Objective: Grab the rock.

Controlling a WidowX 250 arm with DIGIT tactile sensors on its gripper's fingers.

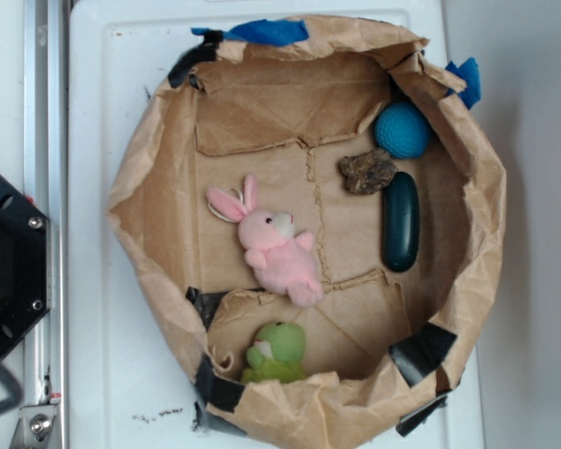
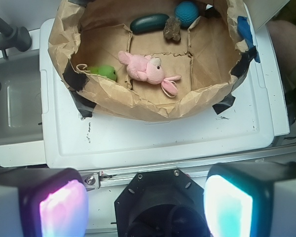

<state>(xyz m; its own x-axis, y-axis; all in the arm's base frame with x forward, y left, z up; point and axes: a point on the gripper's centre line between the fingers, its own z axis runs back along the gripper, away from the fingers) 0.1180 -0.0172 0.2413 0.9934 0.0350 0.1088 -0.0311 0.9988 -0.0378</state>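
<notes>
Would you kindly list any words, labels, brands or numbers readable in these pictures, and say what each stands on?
None: no readable text in either view.
The rock, blue ball, teal oval, pink bunny and green toy carry no labels.
The paper bin and tape are blank.
The black specks on the white surface are scuffs, not letters.

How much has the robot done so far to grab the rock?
Nothing looks done yet. The rock lies untouched in the paper bowl, between the blue ball and the dark oval. The claw is open, empty and outside the bowl. Reaching in, closing on the rock and lifting are all left.
</notes>
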